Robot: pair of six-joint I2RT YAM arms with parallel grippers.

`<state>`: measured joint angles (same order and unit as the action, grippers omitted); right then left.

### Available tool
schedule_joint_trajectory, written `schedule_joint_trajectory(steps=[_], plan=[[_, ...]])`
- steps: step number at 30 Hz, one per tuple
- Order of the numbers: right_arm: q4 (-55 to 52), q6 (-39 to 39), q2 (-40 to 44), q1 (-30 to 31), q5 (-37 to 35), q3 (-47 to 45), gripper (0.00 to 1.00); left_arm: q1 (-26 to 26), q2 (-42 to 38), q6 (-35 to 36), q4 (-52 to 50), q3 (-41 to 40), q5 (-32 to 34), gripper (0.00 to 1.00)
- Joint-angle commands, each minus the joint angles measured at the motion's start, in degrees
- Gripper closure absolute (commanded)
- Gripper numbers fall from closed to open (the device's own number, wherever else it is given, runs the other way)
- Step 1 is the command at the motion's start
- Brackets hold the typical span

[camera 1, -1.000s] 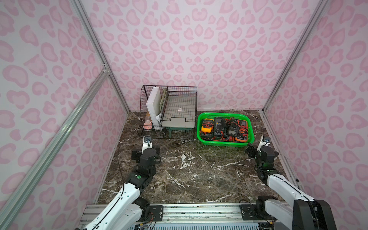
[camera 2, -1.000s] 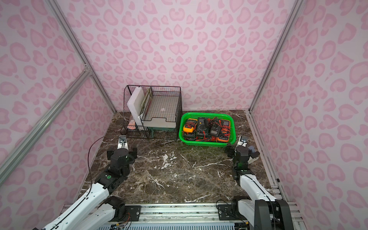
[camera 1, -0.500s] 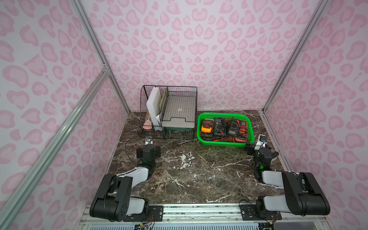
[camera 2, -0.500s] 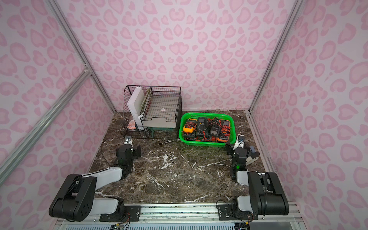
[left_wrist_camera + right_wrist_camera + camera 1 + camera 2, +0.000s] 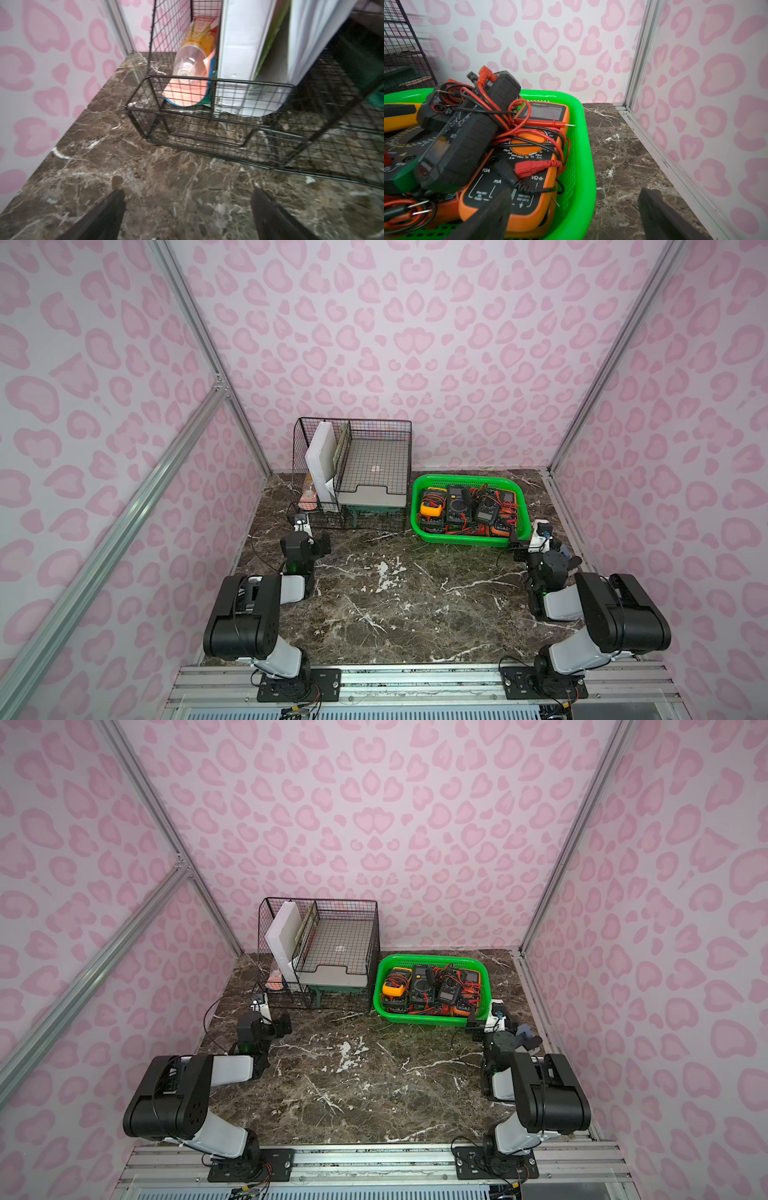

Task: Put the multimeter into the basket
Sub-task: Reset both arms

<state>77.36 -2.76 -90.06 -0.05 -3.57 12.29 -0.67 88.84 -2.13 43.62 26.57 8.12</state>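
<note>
Both arms have folded back toward their bases — left gripper point(image 5: 187, 197) and right gripper point(image 5: 573, 192) gape wide, empty. Multimeters point(image 5: 527, 216) lie piled in the basket point(image 5: 586, 158), just ahead of the right jaws; placing looks done, so next comes only parking clear.

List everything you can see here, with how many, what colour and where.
basket: one, bright green, back right of the tabletop.
multimeters: several, orange, yellow and black, piled in the basket with red and black leads.
wire organizer: one, black, to the basket's left.
white box: one, upright in the organizer.
bottle: one, clear with yellow-orange label, lying in the organizer beside the white box.
tabletop: one, dark brown marble, under everything.
left hand: one, black, open and empty, before the organizer.
right hand: one, black, open and empty, at the basket's near right corner.
</note>
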Motion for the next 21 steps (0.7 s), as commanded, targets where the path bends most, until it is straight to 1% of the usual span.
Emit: schedule_joint_trajectory(steps=[1, 14, 21], plan=[[1.05, 0.65, 0.17, 0.05, 0.89, -0.72, 0.00, 0.11, -0.72, -1.20, -2.53, 0.02, -1.44, 0.02], [-0.49, 0.66, -0.16, 0.23, 0.57, 0.14, 0.01, 0.08, -0.86, -1.21, -2.83, -0.02, -1.44, 0.02], [0.86, 0.92, 0.21, 0.23, 0.74, -0.67, 0.01, 0.06, -0.92, -1.25, -2.83, 0.05, -1.47, 0.02]])
